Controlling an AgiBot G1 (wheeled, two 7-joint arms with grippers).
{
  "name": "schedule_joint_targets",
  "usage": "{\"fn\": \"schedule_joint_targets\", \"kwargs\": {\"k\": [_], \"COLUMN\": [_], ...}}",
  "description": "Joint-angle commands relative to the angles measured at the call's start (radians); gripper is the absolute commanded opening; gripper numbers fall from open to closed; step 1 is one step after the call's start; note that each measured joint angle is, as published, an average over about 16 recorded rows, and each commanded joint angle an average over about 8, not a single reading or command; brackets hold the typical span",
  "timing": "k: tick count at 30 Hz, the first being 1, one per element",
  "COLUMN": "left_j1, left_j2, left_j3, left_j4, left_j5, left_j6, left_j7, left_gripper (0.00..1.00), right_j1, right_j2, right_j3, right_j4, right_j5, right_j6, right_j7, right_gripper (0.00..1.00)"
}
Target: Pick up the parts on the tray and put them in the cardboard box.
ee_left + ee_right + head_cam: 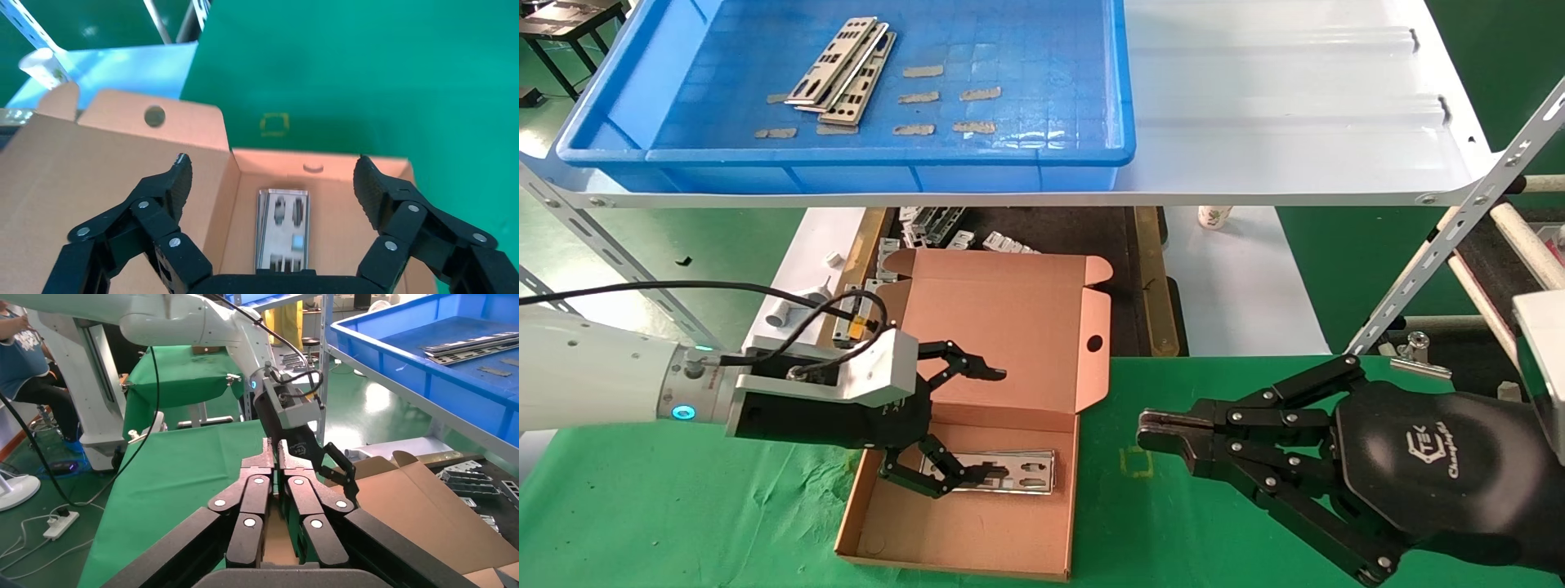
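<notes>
The blue tray stands on the white shelf at the far left and holds a small stack of silver punched parts. The open cardboard box lies on the green cloth below, lid folded back. One silver part lies flat on the box floor, seen in the left wrist view as the plate. My left gripper hovers open over the box, its fingers spread wide on either side of that plate, holding nothing. My right gripper is shut and empty, parked right of the box.
Tan tape patches dot the tray floor. The white shelf overhangs the back of the workspace, with slanted metal struts at right. Bent grey brackets lie behind the box lid. A small yellow square marks the green cloth.
</notes>
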Motion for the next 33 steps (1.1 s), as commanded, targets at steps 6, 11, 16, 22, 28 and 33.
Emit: {"fn": "schedule_joint_targets", "kwargs": {"k": [6,11,16,22,28,33], "left_j1": [0.069,0.119,0.168,0.227,0.286,0.336], "left_j2": [-0.062,-0.106,-0.15,-0.203,-0.256,-0.3], "left_j3": [-0.073,-0.125,-0.177,-0.239,-0.301,-0.353], "left_j4": [-0.133,-0.228,-0.323,-0.436,-0.55,-0.645], "left_j5": [-0.057,-0.098,-0.139,-0.187,-0.236,-0.277], "left_j6": [-0.001,-0.002,-0.003,-0.004,-0.005,-0.006], "left_j7": [-0.09,-0.155,-0.219,-0.296,-0.374,-0.438], "left_gripper": [1.0,1.0,1.0,1.0,1.0,1.0], "right_j1": [0.0,0.0,0.0,0.0,0.0,0.0], "right_j2": [0.0,0.0,0.0,0.0,0.0,0.0], "right_j3": [0.0,0.0,0.0,0.0,0.0,0.0], "right_j4": [0.0,0.0,0.0,0.0,0.0,0.0], "right_j5": [0.0,0.0,0.0,0.0,0.0,0.0], "right_j6": [0.0,0.0,0.0,0.0,0.0,0.0], "right_j7": [0.0,0.0,0.0,0.0,0.0,0.0], "right_gripper": [1.0,1.0,1.0,1.0,1.0,1.0]}}
